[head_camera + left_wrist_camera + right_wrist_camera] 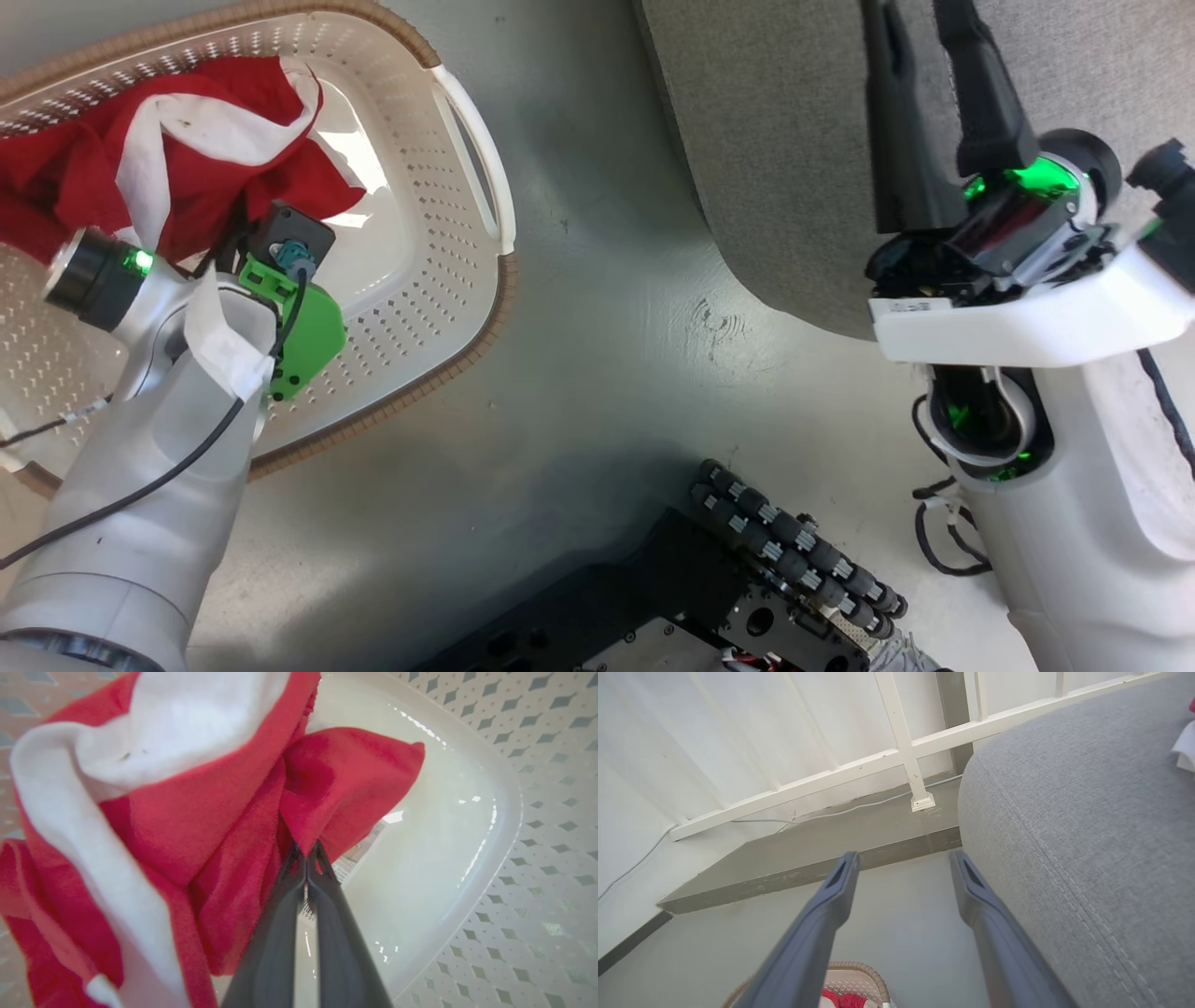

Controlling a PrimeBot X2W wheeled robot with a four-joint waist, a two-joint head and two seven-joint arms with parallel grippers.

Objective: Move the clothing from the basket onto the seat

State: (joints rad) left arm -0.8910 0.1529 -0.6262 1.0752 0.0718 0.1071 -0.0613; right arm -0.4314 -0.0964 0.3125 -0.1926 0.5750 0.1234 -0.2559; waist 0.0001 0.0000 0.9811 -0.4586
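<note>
Down in the basket (478, 149), the left gripper (307, 851) is pinched tight on a red fold of the clothing (187, 826); the right gripper (903, 859) hangs with fingers spread, holding nothing, beside the seat (1087, 835)

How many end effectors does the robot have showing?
2. The left end effector is inside the cream perforated plastic basket, shut on the red-and-white fabric clothing. The right end effector is open beside the grey upholstered seat.
</note>
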